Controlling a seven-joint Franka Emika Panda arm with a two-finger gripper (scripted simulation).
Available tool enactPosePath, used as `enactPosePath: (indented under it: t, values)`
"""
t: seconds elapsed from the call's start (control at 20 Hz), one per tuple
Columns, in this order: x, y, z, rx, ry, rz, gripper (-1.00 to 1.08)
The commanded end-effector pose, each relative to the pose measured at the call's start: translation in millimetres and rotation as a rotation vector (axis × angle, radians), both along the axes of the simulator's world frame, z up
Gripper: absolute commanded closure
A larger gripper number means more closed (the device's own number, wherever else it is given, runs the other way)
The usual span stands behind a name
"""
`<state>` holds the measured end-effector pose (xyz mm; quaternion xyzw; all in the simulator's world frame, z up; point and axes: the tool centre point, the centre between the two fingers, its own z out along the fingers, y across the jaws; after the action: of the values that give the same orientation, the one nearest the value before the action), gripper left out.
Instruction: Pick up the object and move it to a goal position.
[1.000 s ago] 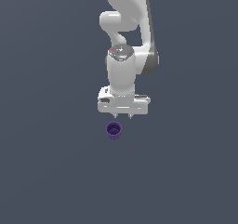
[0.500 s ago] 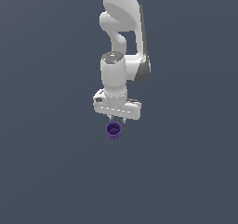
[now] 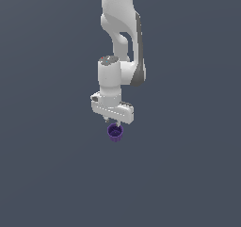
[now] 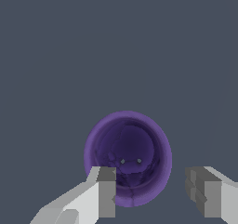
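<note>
The white gripper hangs with its jaws spread wide, two pale fingers parted by a gap narrower than the purple cup beneath them, and with nothing held between them. In the wrist view one finger overlaps the cup's rim at about 7 o'clock from the cup's centre, while the other stands clear of it at about 4 o'clock; whether the overlapping finger actually touches the rim cannot be told. The cup sits off-centre in the opening, nearer the first finger than the second.

Seen from the exterior camera, the gripper points straight down and the cup lies directly under it at 6 o'clock, its hollow top facing up and its rim meeting the fingertips in the picture (the fingers themselves are too small here to separate). The cup stands upright on the flat dark grey floor, which fills both views with no other object on it.

Above the gripper, the Panda arm rises toward 12 o'clock and runs out of the exterior view at its upper edge, the wrist housing stacked squarely over the broad hand
</note>
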<state>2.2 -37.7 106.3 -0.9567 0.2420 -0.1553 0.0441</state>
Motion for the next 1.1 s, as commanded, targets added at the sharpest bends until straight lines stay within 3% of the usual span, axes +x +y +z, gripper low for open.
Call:
enactPosePath:
  t: [0.0,0.4,1.05]
  values:
    - [-2,-6,-3,0.001,-0.022,-0.038,-0.20]
    - [-7,-18,-9,0.003,-0.057,-0.102,-0.20]
    - [-1,-19,-27,0.003,-0.059,-0.106,-0.20]
